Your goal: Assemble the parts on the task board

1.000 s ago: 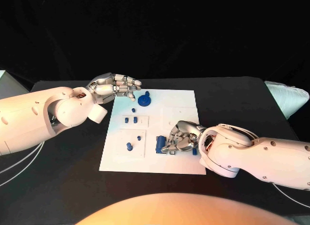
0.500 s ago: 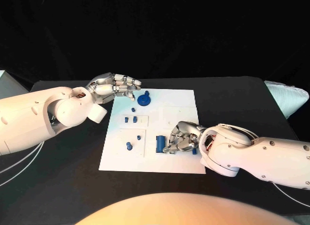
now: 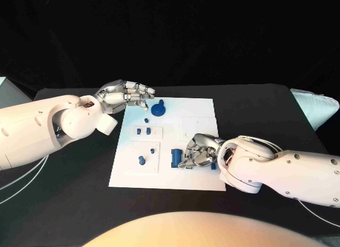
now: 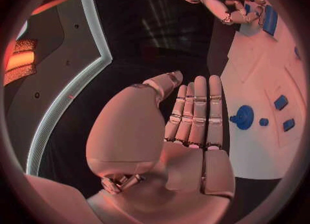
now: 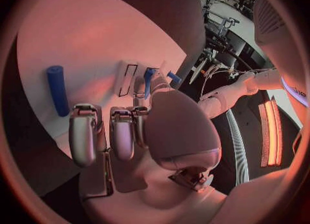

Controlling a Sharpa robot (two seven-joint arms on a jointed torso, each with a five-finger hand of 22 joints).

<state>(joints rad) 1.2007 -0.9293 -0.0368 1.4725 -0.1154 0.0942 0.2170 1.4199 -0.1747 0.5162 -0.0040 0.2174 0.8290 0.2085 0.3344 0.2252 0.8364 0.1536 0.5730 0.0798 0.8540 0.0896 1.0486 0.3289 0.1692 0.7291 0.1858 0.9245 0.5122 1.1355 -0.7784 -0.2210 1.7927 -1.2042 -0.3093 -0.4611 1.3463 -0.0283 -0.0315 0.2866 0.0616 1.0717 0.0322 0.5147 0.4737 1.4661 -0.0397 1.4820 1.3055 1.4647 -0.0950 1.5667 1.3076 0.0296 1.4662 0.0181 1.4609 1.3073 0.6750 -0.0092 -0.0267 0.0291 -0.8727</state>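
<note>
The blue cylinder (image 3: 176,158) is seen lengthwise on the task board (image 3: 199,116), just beside the curled, empty right hand (image 3: 198,153); the left hand (image 3: 125,96), also empty and loosely curled, is held well apart at the board's far corner.

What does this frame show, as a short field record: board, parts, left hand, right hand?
board: white task board lying flat on the black table
parts: blue round part at the far edge; small blue pieces mid-board; blue cylinder lying nearer
left hand: at the board's far left corner, fingers curled, holding nothing
right hand: over the board beside the cylinder; grip unclear
</note>
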